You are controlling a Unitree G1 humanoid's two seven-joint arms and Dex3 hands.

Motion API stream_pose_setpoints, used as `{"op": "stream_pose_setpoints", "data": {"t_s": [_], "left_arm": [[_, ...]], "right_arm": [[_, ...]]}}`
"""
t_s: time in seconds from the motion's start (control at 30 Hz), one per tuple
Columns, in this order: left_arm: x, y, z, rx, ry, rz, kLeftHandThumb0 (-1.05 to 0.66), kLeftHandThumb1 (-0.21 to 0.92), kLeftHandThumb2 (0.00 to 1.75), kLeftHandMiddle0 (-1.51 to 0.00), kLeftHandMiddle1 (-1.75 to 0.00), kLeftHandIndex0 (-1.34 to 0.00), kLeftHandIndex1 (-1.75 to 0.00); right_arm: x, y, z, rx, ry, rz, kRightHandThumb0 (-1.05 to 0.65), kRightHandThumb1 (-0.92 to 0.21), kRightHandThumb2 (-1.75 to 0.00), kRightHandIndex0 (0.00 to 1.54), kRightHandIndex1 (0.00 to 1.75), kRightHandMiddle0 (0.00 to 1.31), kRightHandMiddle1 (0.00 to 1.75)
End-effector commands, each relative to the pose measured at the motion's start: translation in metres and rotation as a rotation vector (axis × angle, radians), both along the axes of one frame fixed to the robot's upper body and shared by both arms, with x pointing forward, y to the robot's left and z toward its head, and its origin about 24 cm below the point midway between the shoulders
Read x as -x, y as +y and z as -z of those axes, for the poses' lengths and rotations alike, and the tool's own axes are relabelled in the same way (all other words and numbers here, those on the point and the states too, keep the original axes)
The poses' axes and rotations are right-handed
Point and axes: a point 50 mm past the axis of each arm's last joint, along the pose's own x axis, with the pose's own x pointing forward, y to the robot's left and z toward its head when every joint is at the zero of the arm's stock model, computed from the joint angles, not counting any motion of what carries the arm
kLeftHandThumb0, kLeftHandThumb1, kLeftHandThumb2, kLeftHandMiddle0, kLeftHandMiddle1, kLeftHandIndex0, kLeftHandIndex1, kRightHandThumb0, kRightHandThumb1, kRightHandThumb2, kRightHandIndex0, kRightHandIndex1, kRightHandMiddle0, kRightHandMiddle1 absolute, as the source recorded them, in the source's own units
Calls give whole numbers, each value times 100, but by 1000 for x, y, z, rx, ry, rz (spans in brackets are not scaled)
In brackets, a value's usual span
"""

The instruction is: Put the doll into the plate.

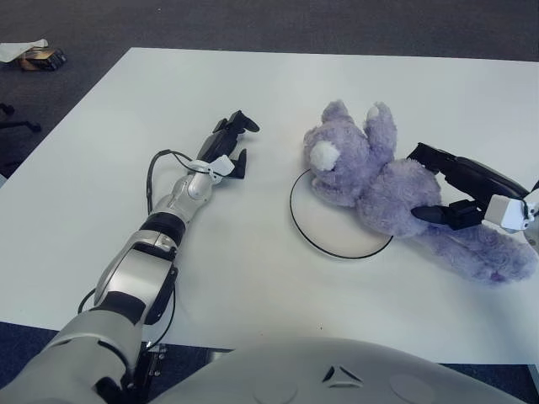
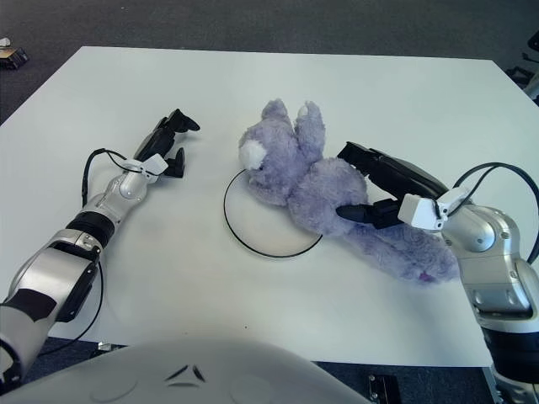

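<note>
White table — right hand pinching purple doll half over plate; left hand spread.

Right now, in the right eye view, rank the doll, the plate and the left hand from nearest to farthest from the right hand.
1. Doll: the right hand grips its body, at the plate's right edge.
2. Plate: left of the right hand, partly under the doll's head.
3. Left hand: far left on the table, holding nothing.

My black right hand holds a lilac doll with white muzzle; the plate is white, black-rimmed.
</note>
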Motion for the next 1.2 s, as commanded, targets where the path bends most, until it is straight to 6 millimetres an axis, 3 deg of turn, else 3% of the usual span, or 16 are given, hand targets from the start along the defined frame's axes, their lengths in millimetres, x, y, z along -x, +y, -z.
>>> {"op": "stream_pose_setpoints", "data": {"t_s": [0.0, 0.13, 0.33, 0.83, 1.17], "left_arm": [[11, 4, 26, -58, 103, -10, 27, 32, 164, 0, -126, 0, -160], [11, 3, 26, -51, 107, -13, 27, 32, 163, 0, -126, 0, -159], [12, 3, 27, -52, 105, -11, 27, 31, 163, 0, -126, 0, -158], [12, 2, 26, -66, 99, -6, 25, 29, 162, -1, -130, 0, -158], [11, 2, 26, -92, 91, -4, 24, 27, 161, -3, -132, 0, -159]], "right_arm": [[1, 4, -2, -10, -92, 26, -7, -40, -120, 37, 174, 51, 169], [2, 8, -1, -34, -205, 36, -2, -21, -142, 64, 168, 55, 173], [2, 11, 4, -58, -300, 38, 0, -12, -149, 79, 159, 56, 175], [0, 11, 10, -72, -390, 23, 0, -11, -150, 84, 156, 55, 175], [-4, 11, 7, -51, -493, 17, 0, 2, -163, 93, 155, 64, 175]]}}
